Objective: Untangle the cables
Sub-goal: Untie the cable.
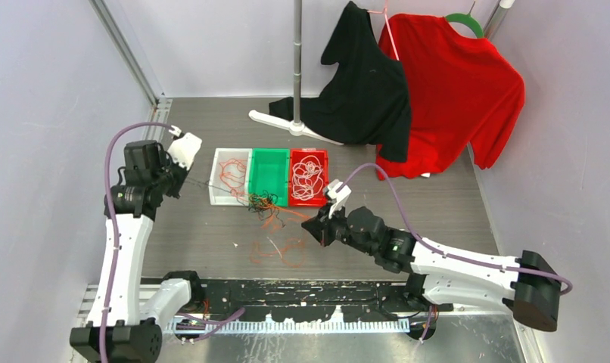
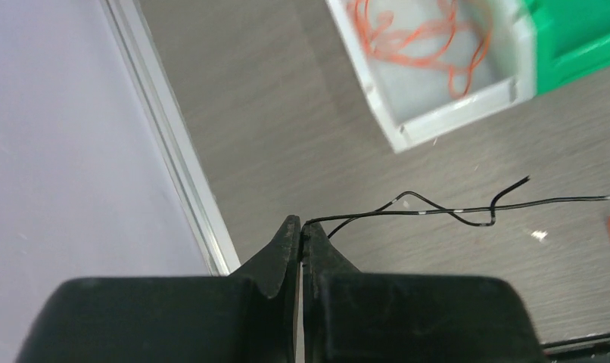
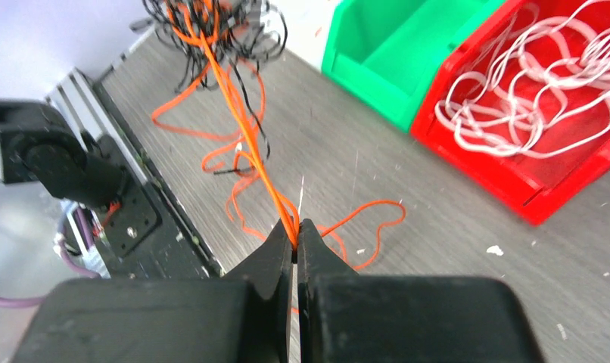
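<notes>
While the knot [image 1: 262, 203] of black and orange cables sits just near of the green bin [image 1: 270, 174], sorting looks partly done: orange loops in the white bin [image 1: 228, 200], white ones in the red bin [image 1: 309, 204]. Left gripper [image 2: 298, 224] pinches a black cable [image 2: 438, 210]; right gripper [image 3: 296, 228] pinches orange strands [image 3: 238, 106] running to the knot. Knot not yet separated; more orange lies loose nearer the arms.

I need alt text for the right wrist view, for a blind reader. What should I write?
The right arm's jaws are shut on orange cables that run taut up to a tangle of black and orange cables at the top. To the right stand a green bin and a red bin holding loose white cables.
</notes>
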You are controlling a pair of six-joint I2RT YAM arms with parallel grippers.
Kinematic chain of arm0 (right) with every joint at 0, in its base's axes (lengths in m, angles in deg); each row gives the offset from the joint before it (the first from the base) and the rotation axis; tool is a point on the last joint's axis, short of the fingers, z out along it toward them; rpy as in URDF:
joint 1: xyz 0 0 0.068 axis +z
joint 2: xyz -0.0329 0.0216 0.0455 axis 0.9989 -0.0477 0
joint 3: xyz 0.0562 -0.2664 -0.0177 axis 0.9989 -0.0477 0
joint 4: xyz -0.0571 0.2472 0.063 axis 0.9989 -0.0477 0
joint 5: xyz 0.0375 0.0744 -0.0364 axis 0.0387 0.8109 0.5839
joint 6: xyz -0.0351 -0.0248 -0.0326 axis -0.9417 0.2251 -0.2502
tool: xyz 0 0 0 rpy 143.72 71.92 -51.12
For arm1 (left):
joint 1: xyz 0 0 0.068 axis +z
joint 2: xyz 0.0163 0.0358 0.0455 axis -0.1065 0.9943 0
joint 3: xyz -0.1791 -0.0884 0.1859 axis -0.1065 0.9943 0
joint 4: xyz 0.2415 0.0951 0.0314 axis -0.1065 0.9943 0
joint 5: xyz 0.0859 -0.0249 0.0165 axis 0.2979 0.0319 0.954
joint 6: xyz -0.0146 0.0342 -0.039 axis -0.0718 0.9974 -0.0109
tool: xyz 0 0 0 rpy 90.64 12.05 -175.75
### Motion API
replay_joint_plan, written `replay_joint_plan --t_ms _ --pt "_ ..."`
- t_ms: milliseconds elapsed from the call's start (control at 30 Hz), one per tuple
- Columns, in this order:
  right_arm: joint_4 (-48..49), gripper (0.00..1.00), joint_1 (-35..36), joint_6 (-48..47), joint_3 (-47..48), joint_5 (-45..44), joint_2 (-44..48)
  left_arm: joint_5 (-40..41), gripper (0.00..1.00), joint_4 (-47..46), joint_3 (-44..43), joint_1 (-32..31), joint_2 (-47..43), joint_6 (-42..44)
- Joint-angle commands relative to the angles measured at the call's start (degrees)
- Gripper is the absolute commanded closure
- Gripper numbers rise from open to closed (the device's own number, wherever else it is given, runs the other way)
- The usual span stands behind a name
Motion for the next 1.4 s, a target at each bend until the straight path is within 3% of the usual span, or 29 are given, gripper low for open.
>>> replay_joint_plan --t_ms 0,100,167,300,400,467,567,667,1067,1233,1367 --pt "-7.35 0.99 -3.78 -1.12 4.83 0.08 5.21 6.04 1.00 -9.80 4.69 8.80 2.20 5.63" --pt "-10.21 0.96 -5.54 -1.12 5.80 1.19 6.91 -2.59 1.00 -8.58 2.71 16.50 4.80 3.28" --pt "-10.43 0.84 -5.67 -1.64 5.86 3.53 6.71 -11.53 1.00 -4.42 0.19 21.00 5.63 2.39" --pt "-9.38 0.80 -5.67 -0.83 7.00 7.77 2.78 -31.07 1.00 11.14 -2.78 21.13 5.66 10.11" --pt "-6.61 0.75 -5.66 1.04 8.04 12.99 -2.34 -38.43 1.00 19.68 -2.77 21.13 5.06 18.04" --pt "-6.10 0.68 -5.66 1.48 8.99 14.51 -5.65 -38.76 1.00 21.57 -1.95 21.09 4.58 20.26" --pt "-3.63 0.46 -5.67 0.92 9.23 12.93 -9.86 -38.17 1.00 24.89 -1.48 21.06 4.58 24.50" --pt "-0.89 0.38 -4.74 -0.46 9.92 10.35 -15.00 -37.11 1.00 25.10 -1.07 21.05 4.48 24.71" --pt "4.72 0.29 3.15 -10.45 22.20 3.17 -35.25 -36.54 1.00 23.32 -2.46 21.07 5.74 21.63" --pt "7.07 0.30 3.47 -17.39 30.24 7.23 -41.77 -42.44 1.00 29.84 -8.63 21.05 7.64 21.64" --pt "8.16 0.28 3.30 -21.94 37.62 16.22 -49.90 -47.95 1.00 35.56 -14.63 21.07 8.80 21.63"
